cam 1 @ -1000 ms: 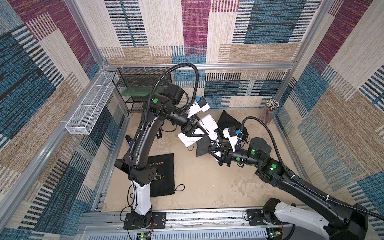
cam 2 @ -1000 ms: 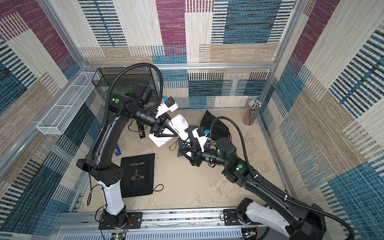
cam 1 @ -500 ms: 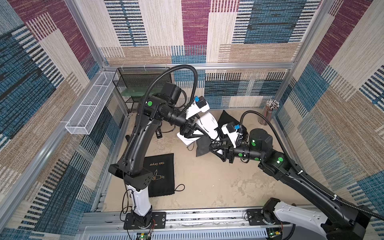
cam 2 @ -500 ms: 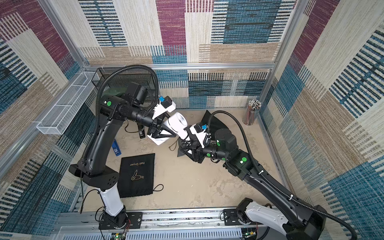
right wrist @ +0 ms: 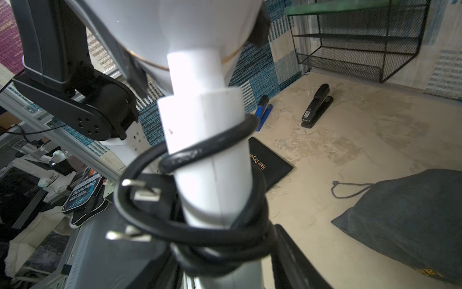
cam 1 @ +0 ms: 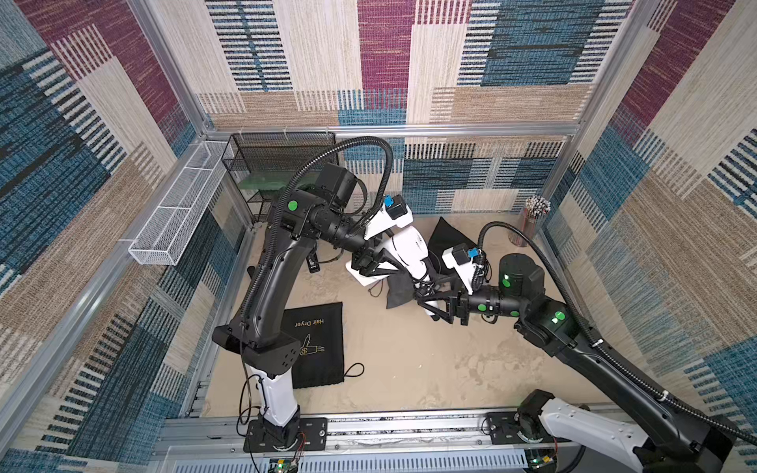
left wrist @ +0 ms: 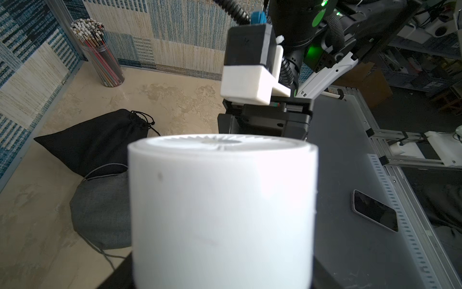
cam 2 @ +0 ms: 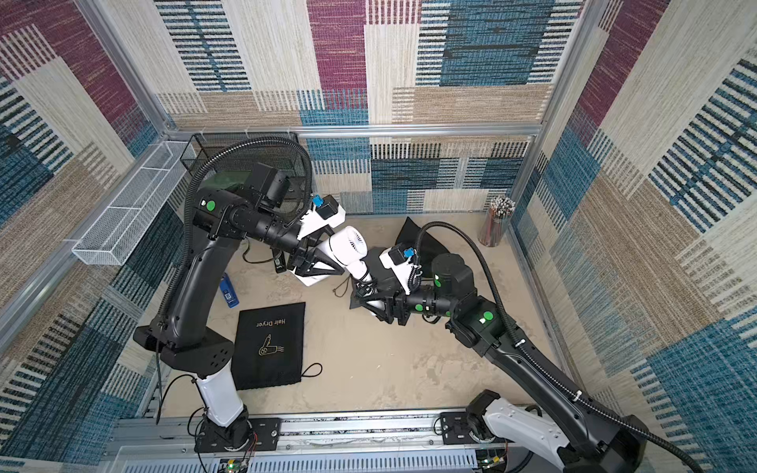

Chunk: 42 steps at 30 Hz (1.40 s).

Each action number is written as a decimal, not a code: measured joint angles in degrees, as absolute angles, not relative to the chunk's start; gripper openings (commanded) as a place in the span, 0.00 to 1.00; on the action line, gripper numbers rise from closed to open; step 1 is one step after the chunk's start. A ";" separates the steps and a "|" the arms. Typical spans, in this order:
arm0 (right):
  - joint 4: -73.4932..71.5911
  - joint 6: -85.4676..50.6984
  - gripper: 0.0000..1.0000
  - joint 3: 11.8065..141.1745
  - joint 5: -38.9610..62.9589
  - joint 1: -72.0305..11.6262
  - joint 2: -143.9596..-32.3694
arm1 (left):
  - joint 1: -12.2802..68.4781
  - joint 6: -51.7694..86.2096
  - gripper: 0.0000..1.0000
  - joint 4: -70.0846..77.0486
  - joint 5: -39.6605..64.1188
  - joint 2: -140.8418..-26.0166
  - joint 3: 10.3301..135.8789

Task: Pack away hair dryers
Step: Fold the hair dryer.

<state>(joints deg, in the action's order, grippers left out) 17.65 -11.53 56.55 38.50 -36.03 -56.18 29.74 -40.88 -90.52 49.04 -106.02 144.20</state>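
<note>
- While the left gripper (cam 1: pixel 389 266) clamps its black wedge-shaped fingers on the fat barrel, the white hair dryer (cam 1: pixel 409 250) hangs in the air over the middle of the desk (cam 1: pixel 409 368). Its handle slants down toward the right gripper (cam 1: pixel 426 301).
- Dryer: smooth matte white plastic, cylindrical barrel, finned round grille on the end, tubular handle with a stepped collar.
- Glossy black cord (right wrist: pixel 212 155) is looped round the handle. Its plug (right wrist: pixel 145 192) shows two flat metal prongs.
- Right gripper: the fingers straddle the cord-wrapped end of the handle. Can't tell if they press on it or stand clear.
- Grey pouch (left wrist: pixel 100 212): coarse denim-like cloth, bulging, rope drawstring. It lies on the desk below the dryer, against a stuffed black pouch (left wrist: pixel 95 140) behind it.
- Flat black pouch (cam 2: pixel 270 348): gold "Hair Dryer" print, thin loop cord, lying flat near the left arm's base.
- Desk: sandy, mottled, stone-look surface.
- Black stapler (right wrist: pixel 316 107) and blue stapler (right wrist: pixel 263 111) lie apart near the left wall.
- Black wire-mesh rack (cam 1: pixel 278 164) stands in the back left corner. A clear cup of pencils (left wrist: pixel 100 55) stands in the back right corner.
</note>
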 measured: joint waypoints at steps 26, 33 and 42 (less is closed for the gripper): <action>8.78 -14.41 0.00 52.95 43.62 -38.06 -57.58 | 29.36 -36.23 0.00 -92.60 48.64 -107.07 146.28; 6.22 -18.92 0.00 51.20 42.65 -38.96 -56.01 | 29.26 -33.12 0.00 -92.12 49.80 -106.72 144.16; -3.97 -24.21 0.00 49.06 40.23 -39.27 -55.33 | 29.39 -24.27 0.00 -80.47 52.86 -102.00 135.90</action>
